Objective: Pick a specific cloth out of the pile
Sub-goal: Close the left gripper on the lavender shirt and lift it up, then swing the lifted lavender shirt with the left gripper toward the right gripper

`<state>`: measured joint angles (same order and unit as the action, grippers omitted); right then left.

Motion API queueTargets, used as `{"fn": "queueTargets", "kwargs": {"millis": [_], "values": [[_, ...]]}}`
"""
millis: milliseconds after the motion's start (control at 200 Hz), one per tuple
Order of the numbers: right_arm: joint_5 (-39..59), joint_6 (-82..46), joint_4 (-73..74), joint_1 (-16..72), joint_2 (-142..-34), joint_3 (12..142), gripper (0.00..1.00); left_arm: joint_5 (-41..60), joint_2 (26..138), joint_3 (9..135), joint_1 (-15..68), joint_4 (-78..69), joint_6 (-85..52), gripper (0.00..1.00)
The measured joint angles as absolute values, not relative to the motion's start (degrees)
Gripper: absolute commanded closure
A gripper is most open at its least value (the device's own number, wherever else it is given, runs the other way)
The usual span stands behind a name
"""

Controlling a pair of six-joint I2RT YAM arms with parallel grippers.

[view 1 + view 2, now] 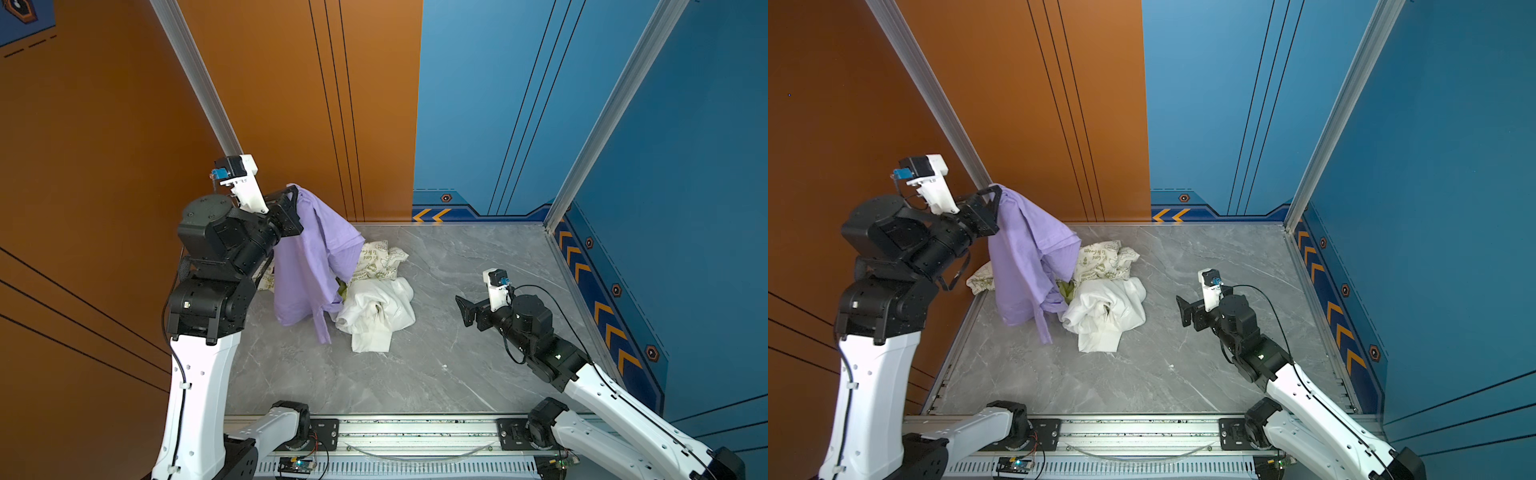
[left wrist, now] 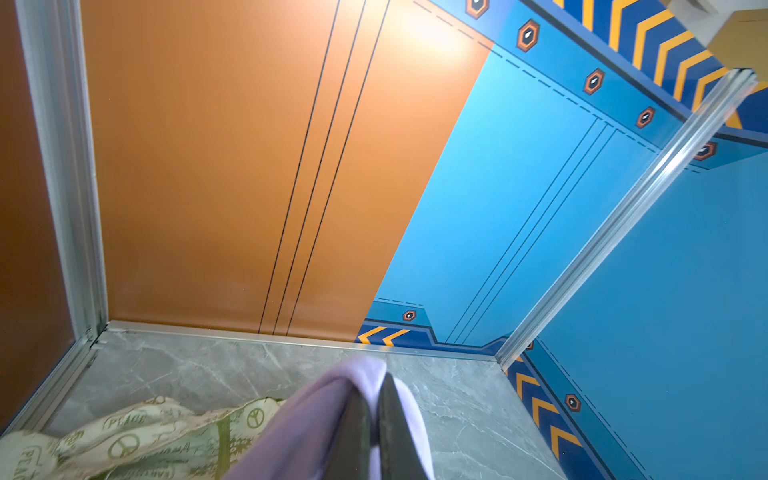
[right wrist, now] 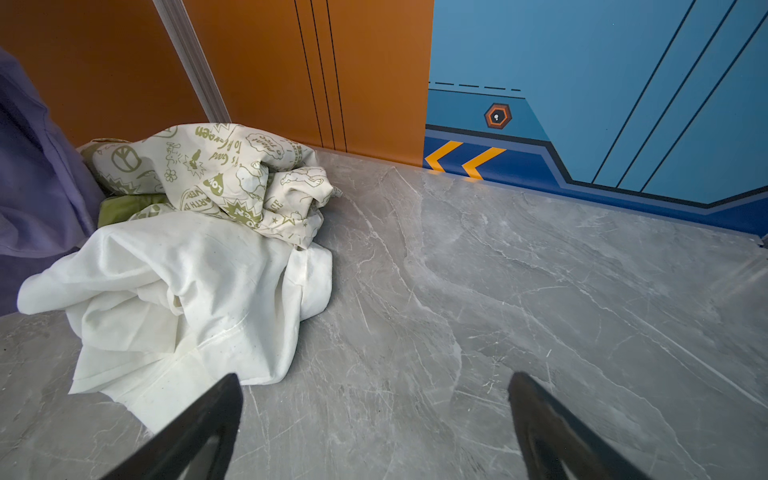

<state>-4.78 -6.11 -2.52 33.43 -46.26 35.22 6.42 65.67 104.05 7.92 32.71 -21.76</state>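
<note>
The cloth [image 1: 307,257], plain lavender, hangs from the left pincer [image 1: 294,198], which is raised high over the left rear part of the worktop [image 1: 436,365], close to the orange wall [image 1: 270,104]. This pincer is clamped on a top fold of the fabric: in the left wrist view its two dark fingers [image 2: 357,432] lie almost together, with a pale lavender ridge bunched around them. From that hold the cloth drapes down in a long sheet, a narrow strip trailing lowest on the near side. Its lower edge comes down to the worktop just beside the pile [image 1: 374,291]; whether it rests there or hangs just clear cannot be told. On its right side one fold lies against the cream cloth [image 1: 376,259], and a bit of olive lining [image 1: 341,291] shows where they meet.

The pile sits left of the worktop's middle. The cream cloth, printed with green peace signs and lettering, is crumpled at the rear. The white cloth [image 1: 380,316] is heaped in front of it, touching it, one flat corner spread toward the near edge.

The right pincer [image 1: 467,311] hovers low over the right half of the worktop, well apart from the lavender fabric and near the white cloth without touching it. Its jaws stand wide and hold nothing. In the right wrist view the two black fingers [image 3: 199,428] point toward the pile with bare grey marble between them.
</note>
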Motion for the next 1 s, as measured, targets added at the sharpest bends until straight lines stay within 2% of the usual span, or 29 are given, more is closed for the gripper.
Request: {"fn": "queueTargets", "kwargs": {"millis": [305, 486, 651, 896, 996], "values": [[-4.78, -5.26, -3.55, 33.43, -45.58, 37.52, 0.00, 12.84, 72.64, 113.67, 13.82, 32.40, -19.00, 1.00], [-5.17, -4.23, -5.04, 33.43, -44.49, 38.44, 0.00, 17.04, 76.51, 113.95, 19.59, 31.99, -18.81, 1.00], [-6.83, -3.79, -6.04, 33.43, -42.72, 38.46, 0.00, 17.41, 79.02, 107.68, 27.64, 30.85, -17.43, 1.00], [-9.76, -3.81, -7.75, 33.43, -42.65, 39.09, 0.00, 12.99, 85.69, 92.03, 41.23, 29.82, -16.01, 1.00], [-10.76, -3.84, -8.62, 33.43, -43.18, 39.22, 0.00, 11.94, 89.58, 86.30, 45.60, 29.87, -15.81, 0.86]]}}
